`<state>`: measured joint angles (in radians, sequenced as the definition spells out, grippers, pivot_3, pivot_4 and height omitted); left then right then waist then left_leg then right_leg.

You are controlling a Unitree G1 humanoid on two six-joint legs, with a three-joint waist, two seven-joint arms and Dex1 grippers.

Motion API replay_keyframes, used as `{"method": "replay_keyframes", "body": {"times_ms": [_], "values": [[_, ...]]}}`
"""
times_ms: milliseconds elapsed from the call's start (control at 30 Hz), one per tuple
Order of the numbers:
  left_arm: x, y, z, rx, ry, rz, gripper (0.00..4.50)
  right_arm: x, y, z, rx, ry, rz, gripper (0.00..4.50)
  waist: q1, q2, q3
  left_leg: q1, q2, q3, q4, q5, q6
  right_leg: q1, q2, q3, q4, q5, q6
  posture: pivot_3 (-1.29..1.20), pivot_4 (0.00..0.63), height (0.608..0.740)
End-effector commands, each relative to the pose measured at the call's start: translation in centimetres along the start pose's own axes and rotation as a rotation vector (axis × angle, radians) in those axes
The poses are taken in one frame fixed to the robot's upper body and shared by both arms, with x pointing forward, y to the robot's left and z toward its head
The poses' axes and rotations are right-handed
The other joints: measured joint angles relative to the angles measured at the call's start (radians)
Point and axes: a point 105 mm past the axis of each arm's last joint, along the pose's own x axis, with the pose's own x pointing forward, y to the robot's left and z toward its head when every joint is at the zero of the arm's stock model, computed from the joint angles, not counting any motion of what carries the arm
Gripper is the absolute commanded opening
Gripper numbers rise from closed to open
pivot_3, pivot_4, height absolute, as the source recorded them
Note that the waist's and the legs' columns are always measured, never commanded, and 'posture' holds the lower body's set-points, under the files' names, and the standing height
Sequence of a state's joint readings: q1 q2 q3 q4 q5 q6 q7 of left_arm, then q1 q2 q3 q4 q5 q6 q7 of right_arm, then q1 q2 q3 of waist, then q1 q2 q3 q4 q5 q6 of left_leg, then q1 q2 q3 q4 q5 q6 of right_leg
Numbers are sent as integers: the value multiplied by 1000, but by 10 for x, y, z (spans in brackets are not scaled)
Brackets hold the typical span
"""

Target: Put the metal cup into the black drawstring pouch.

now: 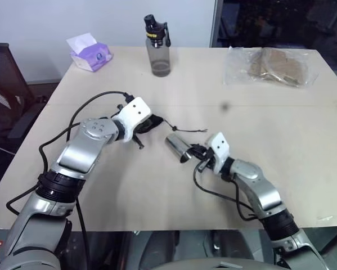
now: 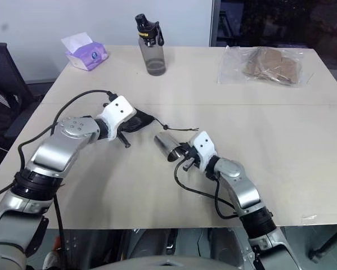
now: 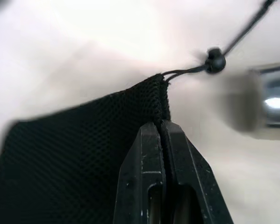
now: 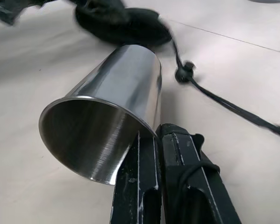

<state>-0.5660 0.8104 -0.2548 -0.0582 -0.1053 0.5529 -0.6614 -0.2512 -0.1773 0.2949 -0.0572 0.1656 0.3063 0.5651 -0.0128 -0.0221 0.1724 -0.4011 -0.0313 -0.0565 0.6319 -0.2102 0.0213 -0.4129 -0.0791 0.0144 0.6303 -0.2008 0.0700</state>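
Left gripper (image 3: 162,135): clamped on the hem of the black drawstring pouch (image 1: 147,125), at the corner by the mouth. In the left wrist view both fingers (image 3: 144,158) press flat together with the mesh cloth between them. Judged purpose: to lift one lip so the mouth can open.

Right gripper (image 4: 157,135): pinched tight on the rim wall of the metal cup (image 1: 178,147), one finger inside and one outside. Judged purpose: a rim grip leaves the cup body free to enter the pouch base first.

Metal cup: held on its side, open end towards the right gripper, closed end pointing far and left at the pouch. It sits near the middle of the table (image 1: 281,140), just right of the pouch. Whether it rests on the surface cannot be told.

Black drawstring pouch: bunched under the left gripper, left of the cup and close to it but apart. Its cord (image 1: 188,130) with a toggle (image 4: 184,73) trails right, passing just beyond the cup.

Task status: cup not yet inside; the mouth appears gathered, not spread.

Risk: judged, the cord lies in the cup's path and may snag.

Bystanders: water bottle (image 1: 157,46), tissue pack (image 1: 90,52) and clear bag (image 1: 269,66) stand far off.
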Motion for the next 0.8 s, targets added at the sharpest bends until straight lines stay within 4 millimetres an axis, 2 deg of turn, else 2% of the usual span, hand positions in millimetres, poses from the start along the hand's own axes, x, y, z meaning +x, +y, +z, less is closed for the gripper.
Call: {"method": "replay_keyframes", "body": {"times_ms": [33, 100, 200, 333, 467, 567, 733, 800], "values": [[-4, 9, 11, 257, -63, 18, 0, -4, 3, 11, 22, -36, 15, 90, -1, 0, 0, 0, 0, 0, 0, 0, 0, 0, 0, 0, 0, 1, 2, 0, 150, 740], [-6, 8, 11, 430, -81, -2, 0, -8, 4, 24, 47, -83, 16, 90, -1, 0, 0, 0, 0, 0, 0, 0, 0, 0, 1, 0, 0, 1, 2, 0, 150, 740], [-8, -1, 15, 499, -162, -83, 0, -15, 9, 38, 54, -125, 36, 90, 0, 0, 0, -1, 1, 0, 0, 0, 0, -1, 1, 0, 0, 1, 2, 0, 150, 740], [-13, -13, 22, 430, -218, -224, 0, -27, 16, 47, 79, -140, 66, 90, -1, 0, 0, -2, 1, 0, 0, 0, 0, -1, 1, -1, -1, 1, 2, 0, 150, 740], [-14, -9, 10, 487, -167, -225, 0, -41, 19, 49, 69, -121, 60, 90, -1, 0, 0, -2, 1, -1, 1, 0, 1, -1, 1, -2, -1, 1, 3, 0, 150, 740], [-13, -10, 4, 425, -154, -213, 768, -50, 21, 49, 67, -110, 40, 0, -2, 0, 0, -2, 1, -1, 1, 0, 1, -1, 1, -2, 0, 1, 3, 0, 150, 740], [-9, -8, 1, 358, -129, -119, 2995, -60, 21, 47, 69, -93, 2, 0, -2, 0, 0, -2, 2, -1, 1, 0, 1, -1, 2, -3, 0, 1, 3, 0, 150, 740], [-7, -7, -5, 359, -103, -72, 2995, -63, 20, 47, 73, -92, -13, 0, -2, 0, 0, -2, 1, -1, 2, 0, 1, -1, 2, -2, 0, 0, 5, 0, 150, 740]]}}
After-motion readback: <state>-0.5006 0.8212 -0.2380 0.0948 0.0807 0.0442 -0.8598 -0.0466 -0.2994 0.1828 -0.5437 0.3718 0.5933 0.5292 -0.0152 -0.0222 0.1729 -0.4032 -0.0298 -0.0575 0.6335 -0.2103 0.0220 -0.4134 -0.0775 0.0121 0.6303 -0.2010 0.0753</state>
